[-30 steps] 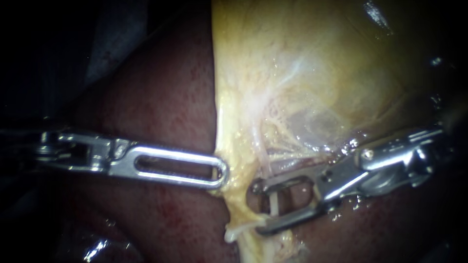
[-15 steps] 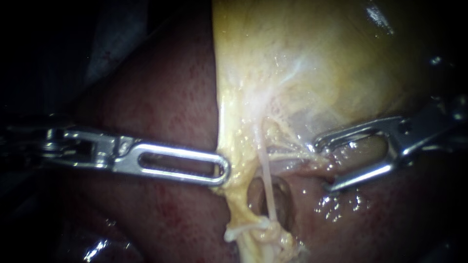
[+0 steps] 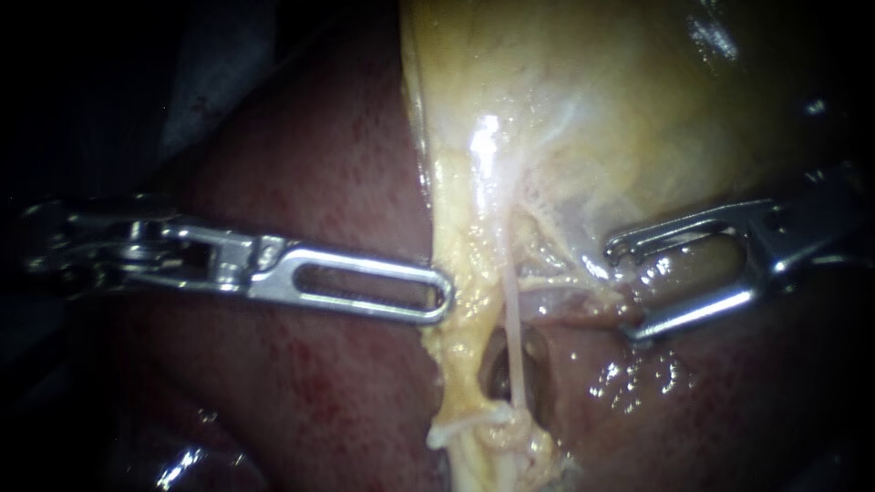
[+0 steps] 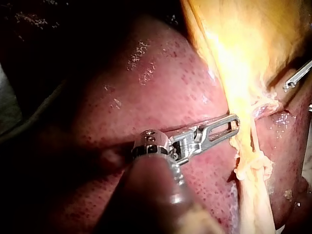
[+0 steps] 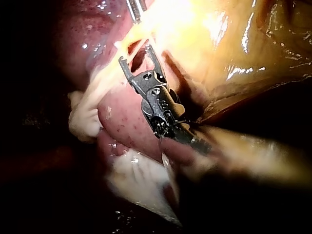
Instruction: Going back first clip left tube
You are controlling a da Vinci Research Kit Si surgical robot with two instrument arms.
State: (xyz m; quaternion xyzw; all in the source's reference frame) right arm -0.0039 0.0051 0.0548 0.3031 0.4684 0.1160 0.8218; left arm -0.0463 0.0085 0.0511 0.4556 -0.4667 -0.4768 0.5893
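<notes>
While the left instrument (image 3: 437, 296) is pinching the yellow fatty edge (image 3: 465, 273) with its jaws closed flat on it, the right instrument (image 3: 623, 293) is hovering just beside the dissected patch, jaws gaping wide and carrying nothing. Between the two, the thin pale tube (image 3: 513, 337) is running straight down across a dark window (image 3: 497, 378), and no clip is showing on it from any camera.

This is looking like the retreat, so the clean way is backing the right instrument out along its own shaft line, jaws left apart until they are clear. The left instrument should be holding its pull steady so the tube is not sagging toward the metal.

Watch the margins. The upper jaw is sitting close to the filmy strands (image 3: 556, 292) under the gallbladder (image 3: 620, 109), and the lower jaw is riding near the wet liver (image 3: 638, 392). Out to the right the field is opening up, and that is the free lane. The right wrist camera is showing the same spread jaws (image 5: 136, 56) facing the tube.
</notes>
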